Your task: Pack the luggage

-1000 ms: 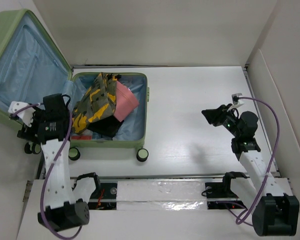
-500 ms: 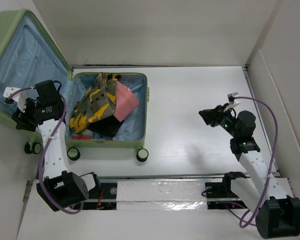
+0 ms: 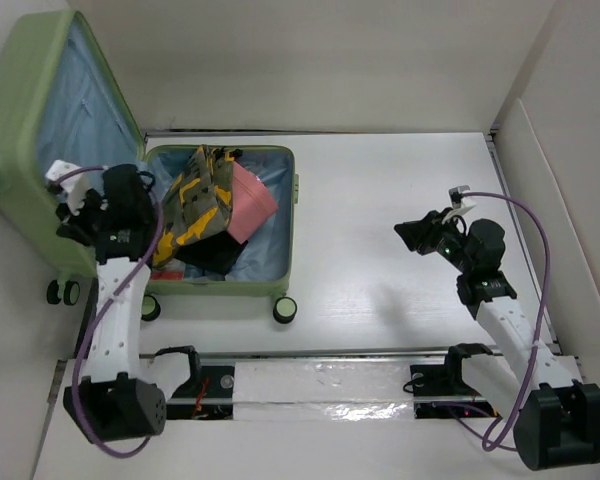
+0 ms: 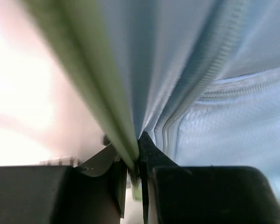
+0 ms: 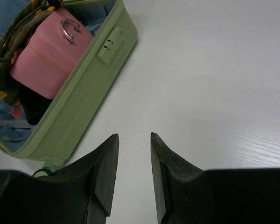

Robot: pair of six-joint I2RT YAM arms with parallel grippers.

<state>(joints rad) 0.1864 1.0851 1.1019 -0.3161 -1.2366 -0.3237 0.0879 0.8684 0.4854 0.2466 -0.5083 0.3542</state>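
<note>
Green rim pinched tight: my left gripper clamps the edge of the lid, which stands steeply up on the left side of the luggage. The luggage's base lies open at the left end of the table. Inside the base are a camouflage garment, a black item and a pink case, the case nearest the right wall. Well right of the luggage, my right gripper hangs over the table, fingers narrowly apart and holding nothing.
</note>
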